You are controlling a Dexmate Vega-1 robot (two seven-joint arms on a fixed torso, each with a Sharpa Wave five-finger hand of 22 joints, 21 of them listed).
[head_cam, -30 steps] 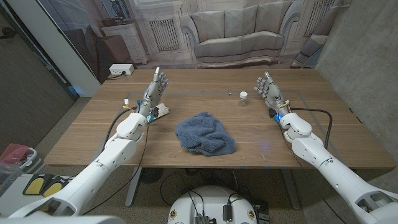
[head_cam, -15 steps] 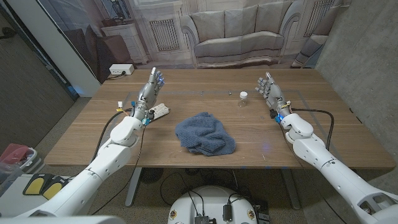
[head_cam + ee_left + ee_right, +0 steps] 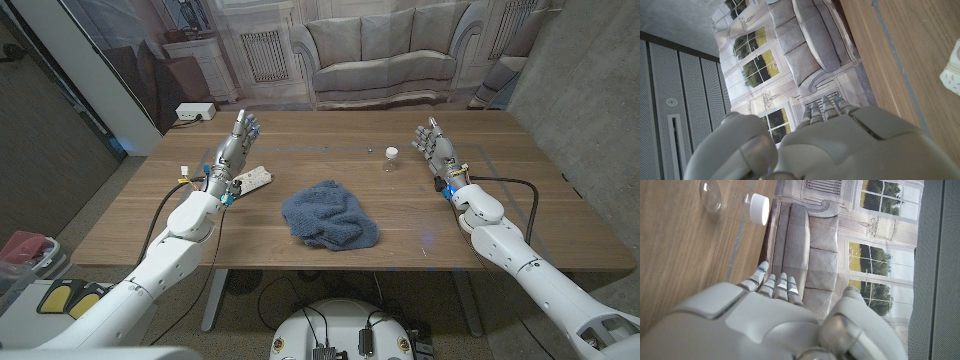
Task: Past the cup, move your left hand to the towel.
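Note:
A crumpled blue towel (image 3: 330, 217) lies at the middle of the wooden table (image 3: 520, 190). A small clear cup with a white top (image 3: 391, 157) stands behind it to the right, and its white top (image 3: 759, 202) appears beyond my right hand's fingers in the right wrist view. My left hand (image 3: 232, 150) is raised over the table's left side, fingers apart and pointing away from me, holding nothing, well left of the towel. My right hand (image 3: 432, 143) stands open right of the cup, also holding nothing. The backs of both hands (image 3: 840, 145) (image 3: 755, 320) show in the wrist views.
A white, strip-shaped object (image 3: 252, 179) lies on the table just right of my left wrist; its edge (image 3: 951, 75) shows in the left wrist view. A tiny item (image 3: 370, 150) sits left of the cup. A white box (image 3: 193, 112) stands on the table's far left corner.
My left hand and forearm have drifted left and slightly toward me, farther from the towel. The right hand, cup and towel have stayed put.

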